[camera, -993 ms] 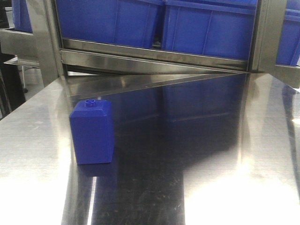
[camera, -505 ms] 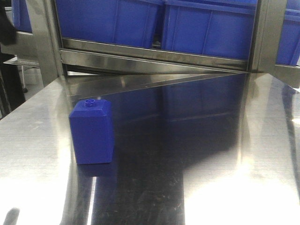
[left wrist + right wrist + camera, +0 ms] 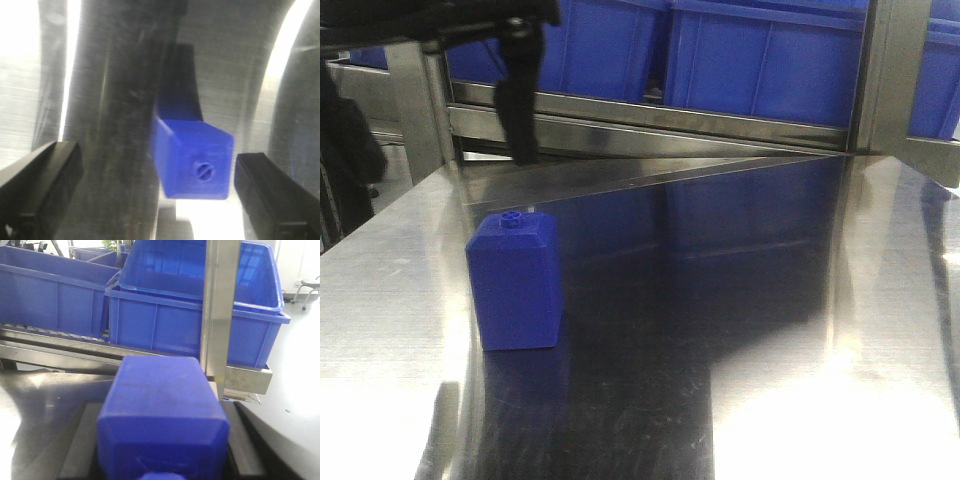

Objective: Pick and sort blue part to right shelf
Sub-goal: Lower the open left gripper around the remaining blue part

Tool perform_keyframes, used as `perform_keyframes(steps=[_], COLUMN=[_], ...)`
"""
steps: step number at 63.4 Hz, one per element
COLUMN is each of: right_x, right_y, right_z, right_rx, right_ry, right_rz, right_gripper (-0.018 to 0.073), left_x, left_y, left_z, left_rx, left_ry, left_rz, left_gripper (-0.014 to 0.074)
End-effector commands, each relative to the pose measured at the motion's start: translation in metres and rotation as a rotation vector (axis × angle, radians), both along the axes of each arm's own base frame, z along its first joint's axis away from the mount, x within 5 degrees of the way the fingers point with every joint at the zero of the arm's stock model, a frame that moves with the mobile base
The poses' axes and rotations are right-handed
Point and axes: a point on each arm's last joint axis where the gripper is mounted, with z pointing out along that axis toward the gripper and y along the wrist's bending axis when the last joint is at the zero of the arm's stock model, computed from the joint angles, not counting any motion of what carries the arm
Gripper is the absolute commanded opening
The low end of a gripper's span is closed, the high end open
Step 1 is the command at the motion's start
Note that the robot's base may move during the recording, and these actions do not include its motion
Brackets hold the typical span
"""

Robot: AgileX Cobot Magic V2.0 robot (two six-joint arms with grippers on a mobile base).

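Left arm (image 3: 440, 15) has come into the front view at top left since a sec ago. It hangs over the knobbed blue block (image 3: 515, 285), which stands upright on the steel table (image 3: 770, 350), unmoved. Left gripper (image 3: 159, 162) jaws are spread wide, one finger each side of that block, not touching it. Right gripper (image 3: 160, 405) clamps the blue part (image 3: 162, 430) betw. dark fingers, cap prob. toward cam (cropped), in front of the right shelf (image 3: 60, 342) w/ blue bins (image 3: 165, 327).
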Motion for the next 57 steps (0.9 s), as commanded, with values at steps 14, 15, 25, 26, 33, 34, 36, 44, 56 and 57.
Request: perform_keyframes(steps=[14,15,25,26,33,34,36,44,56,57], right_x=[-0.001,-0.001,-0.001,-0.001,-0.001,-0.001,-0.001,-0.001,-0.001,-0.001], right_y=[-0.001,-0.001,-0.001,-0.001,-0.001,-0.001,-0.001,-0.001,-0.001,-0.001], right_z=[0.018,0.018,0.018,0.018,0.018,0.018,0.018,0.018,0.018,0.018], right_rx=[0.003,0.003,0.003,0.003,0.003,0.003,0.003,0.003,0.003,0.003], right_ry=[-0.113,-0.113,-0.113,-0.113,-0.113,-0.113,-0.113,-0.113,-0.113,-0.113], right_rz=[-0.016,-0.016,-0.016,-0.016,-0.016,-0.016,-0.016,-0.016,-0.016,-0.016], right_gripper=[0.0359,0.0359,0.0359,0.0359,0.0359,0.0359,0.0359,0.0359,0.0359,0.0359], left_x=[0.0,-0.001,-0.005,-0.005,-0.002,-0.001,0.0,0.004,0.005,0.005], left_y=[-0.02,-0.022,-0.034,-0.035,-0.038,-0.038,-0.038,-0.038,-0.038,-0.038], left_z=[0.005,0.006,0.005,0.005,-0.003,-0.005,-0.01,-0.017,-0.017,-0.017], left_rx=[0.013,0.011,0.009,0.011,0.027,0.032,0.046,0.065,0.064,0.063], left_ry=[0.019,0.016,0.016,0.018,0.04,0.045,0.061,0.082,0.082,0.084], left_rz=[-0.034,-0.038,-0.072,-0.074,-0.073,-0.073,-0.067,-0.058,-0.059,-0.058], left_gripper=[0.0682,0.0682,0.0682,0.0682,0.0682,0.0682,0.0682,0.0682,0.0682,0.0682])
